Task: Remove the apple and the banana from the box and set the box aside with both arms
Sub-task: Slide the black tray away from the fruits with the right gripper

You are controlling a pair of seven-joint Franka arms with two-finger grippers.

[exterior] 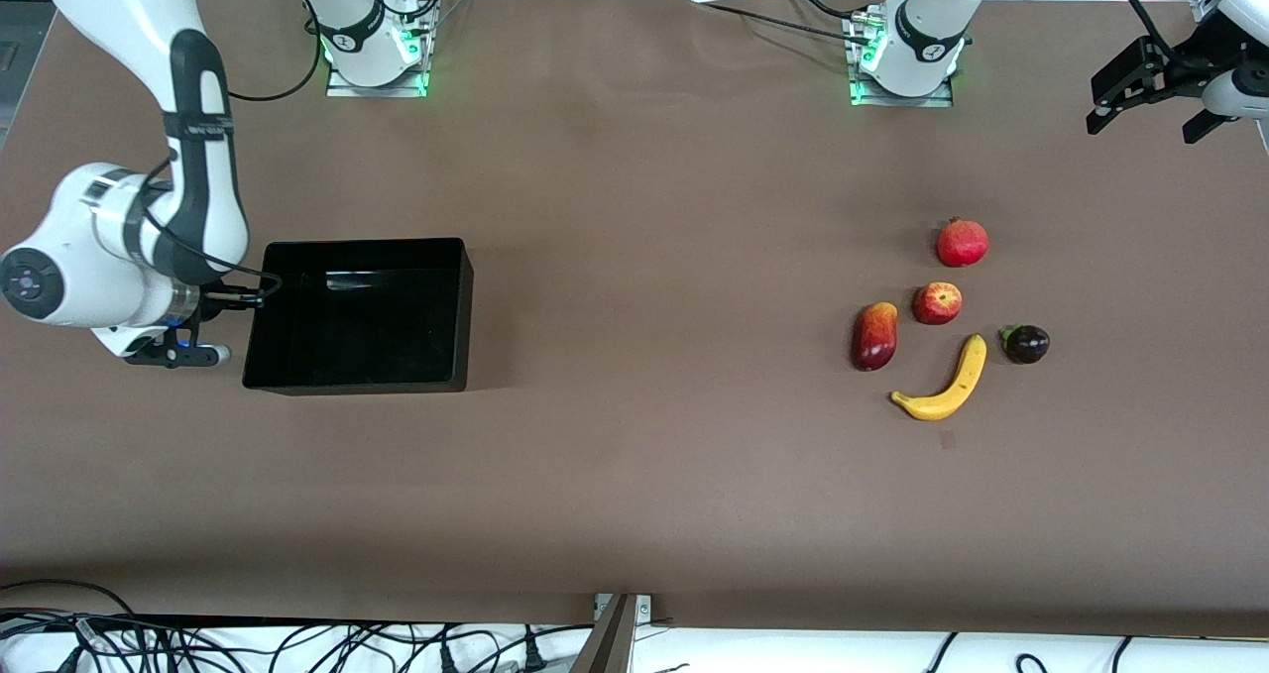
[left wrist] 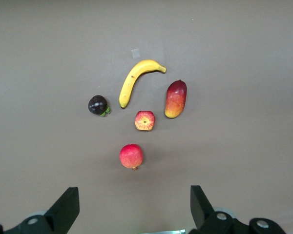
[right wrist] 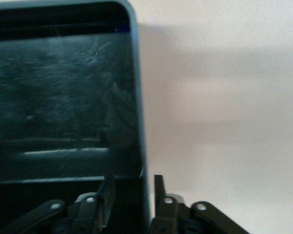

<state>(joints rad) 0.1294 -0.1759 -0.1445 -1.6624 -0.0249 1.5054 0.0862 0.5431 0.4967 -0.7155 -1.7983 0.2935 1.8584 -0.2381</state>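
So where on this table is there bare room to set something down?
The widest bare stretch lies between the box and the mango. The strip nearer the front camera than the banana is bare too. The fruit cluster is crowded. The right gripper straddles the box's wall; the left gripper waits above.

Close over the black box (right wrist: pixel 63 97): glossy scuffed floor with pale streaks and a bright reflected strip, one rounded corner in sight. Thin bluish wall (right wrist: pixel 139 112) running straight away from the right gripper (right wrist: pixel 132 187) to that corner. Straddling that wall with a finger (right wrist: pixel 107 192) inside the box and the other finger (right wrist: pixel 159 187) outside, jaws parted with a gap to the wall on each side. Outside the outer finger, bare pale table (right wrist: pixel 224 97) crossed by soft shadow bands.
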